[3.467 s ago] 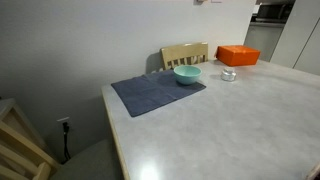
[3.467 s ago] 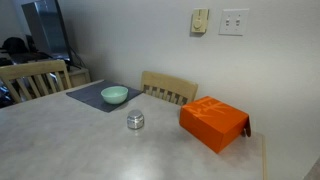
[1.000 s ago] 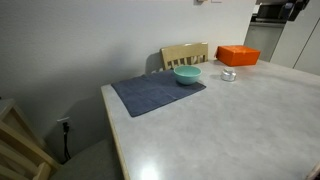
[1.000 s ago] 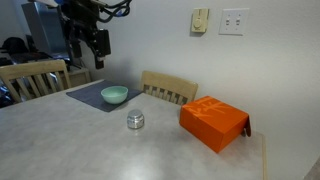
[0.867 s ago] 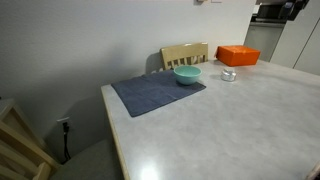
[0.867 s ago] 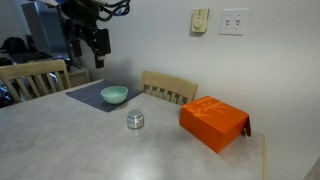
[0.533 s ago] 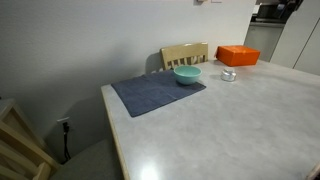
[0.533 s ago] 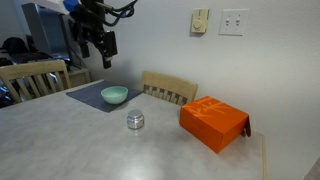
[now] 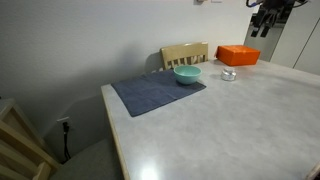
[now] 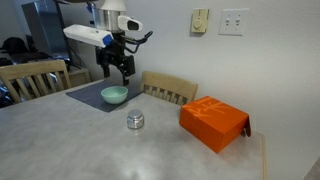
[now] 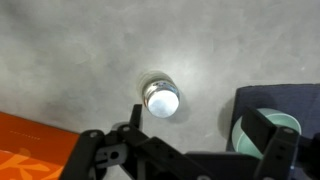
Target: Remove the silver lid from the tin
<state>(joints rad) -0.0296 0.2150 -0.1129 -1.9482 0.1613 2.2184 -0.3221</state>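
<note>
The tin (image 10: 135, 122) stands on the grey table between the teal bowl and the orange box; it also shows in an exterior view (image 9: 229, 74). The silver lid (image 11: 161, 100) sits closed on the tin (image 11: 146, 88) in the wrist view, shiny and round. My gripper (image 10: 120, 68) hangs in the air above the table, well above and apart from the tin. It also shows at the top of an exterior view (image 9: 265, 22). In the wrist view my gripper (image 11: 200, 132) is open and empty, with the tin just beyond its fingers.
A teal bowl (image 10: 114, 95) sits on a dark blue placemat (image 10: 92, 96). An orange rectangular box (image 10: 214, 122) lies beside the tin. A wooden chair (image 10: 168, 88) stands behind the table, another chair (image 10: 35, 78) at its end. The table top (image 9: 200, 130) is pale grey.
My arm has swung in over the table from beyond the bowl's side, toward the bowl and tin, and lowered. The tin, lid, bowl and box have not moved.
</note>
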